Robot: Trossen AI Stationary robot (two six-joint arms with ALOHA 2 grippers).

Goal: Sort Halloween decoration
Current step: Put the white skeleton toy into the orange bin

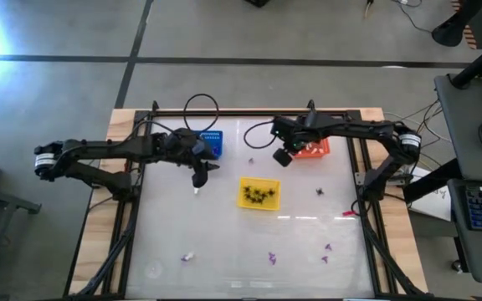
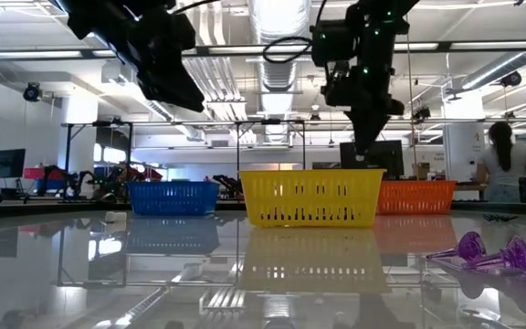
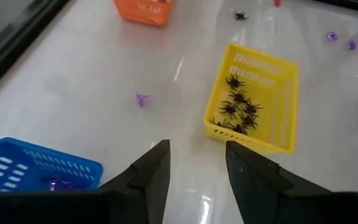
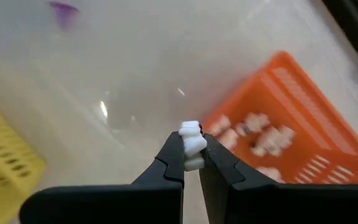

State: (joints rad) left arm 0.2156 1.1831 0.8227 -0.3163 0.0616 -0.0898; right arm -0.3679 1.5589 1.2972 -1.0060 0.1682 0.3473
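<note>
right gripper point(image 4: 191, 163): fingers pinched shut on a small white trinket point(image 4: 191, 144), which stands up between the tips with its long axis in line with the fingers. in the high view this gripper point(image 1: 283, 156) hangs above the worktop point(image 1: 224, 242) just off the orange basket point(image 1: 315, 149), which lies toward about 2 o'clock from it and close by. in the right wrist view the basket point(image 4: 316, 99) already holds several white pieces point(image 4: 253, 134) and sits just ahead of the held piece and to one side; the drop appears to call for a short carry in that direction until the tips stand over the basket's opening.

left gripper point(image 3: 197, 165): fingers part open and holding nothing. in the high view it point(image 1: 199, 177) hovers at about 6 o'clock from the blue basket point(image 1: 211, 143), whose floor shows a purple piece point(image 3: 58, 183) in the left wrist view. the yellow basket point(image 1: 259, 193), holding black spider trinkets point(image 3: 238, 109), lies at about 3 o'clock from it.

unsorted pieces: purple trinkets point(image 1: 272, 257) and a white one point(image 1: 187, 257) lie toward 6 o'clock on the worktop, a black spider point(image 1: 319, 192) at about 3 o'clock from the yellow basket. the white one is nearer the left arm.
</note>
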